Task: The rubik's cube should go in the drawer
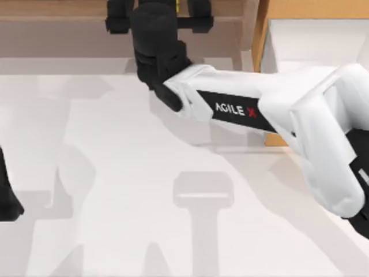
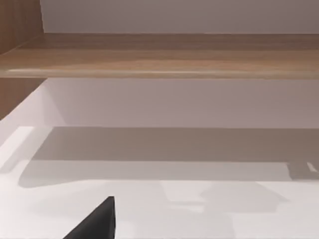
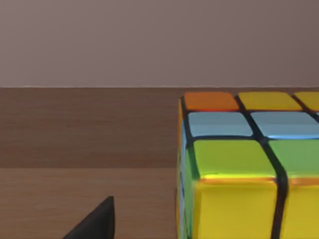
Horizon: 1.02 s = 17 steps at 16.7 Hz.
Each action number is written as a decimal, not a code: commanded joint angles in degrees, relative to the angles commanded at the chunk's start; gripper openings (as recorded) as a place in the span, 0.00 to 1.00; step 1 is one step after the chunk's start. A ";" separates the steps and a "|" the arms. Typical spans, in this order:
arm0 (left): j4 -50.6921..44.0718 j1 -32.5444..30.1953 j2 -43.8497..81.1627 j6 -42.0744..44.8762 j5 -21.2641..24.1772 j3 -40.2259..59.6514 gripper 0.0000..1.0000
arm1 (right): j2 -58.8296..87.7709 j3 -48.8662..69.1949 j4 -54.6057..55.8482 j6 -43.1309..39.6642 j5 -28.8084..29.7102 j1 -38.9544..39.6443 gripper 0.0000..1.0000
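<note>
Right hand (image 1: 176, 14) apparently just beside rubik's cube (image 3: 244, 169).

Rendered simulation of a bare test bench: flat, featureless white counter (image 1: 115, 190) with soft shadows, plain blank wall behind, a brown wooden shelf (image 2: 159, 62) at the back, an orange-tan drawer (image 1: 262, 40) beside it.

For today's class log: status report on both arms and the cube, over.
Right tool reached over the brown wooden shelf, at the small yellow, green and blue rubik's cube. Left arm parked at table's left edge. Orange-tan wooden drawer open beside the shelf.
</note>
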 joint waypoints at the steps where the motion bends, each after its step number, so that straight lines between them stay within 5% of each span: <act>1: 0.00 0.00 0.00 0.00 0.00 0.00 1.00 | 0.00 0.00 0.00 0.00 0.00 0.00 1.00; 2: 0.00 0.00 0.00 0.00 0.00 0.00 1.00 | 0.00 0.00 0.00 0.00 0.00 0.00 1.00; 15: 0.00 0.00 0.00 0.00 0.00 0.00 1.00 | 0.00 0.00 0.00 0.00 0.00 0.00 0.02; 17: 0.00 0.00 0.00 0.00 0.00 0.00 1.00 | 0.00 0.00 0.00 0.00 0.00 0.00 0.00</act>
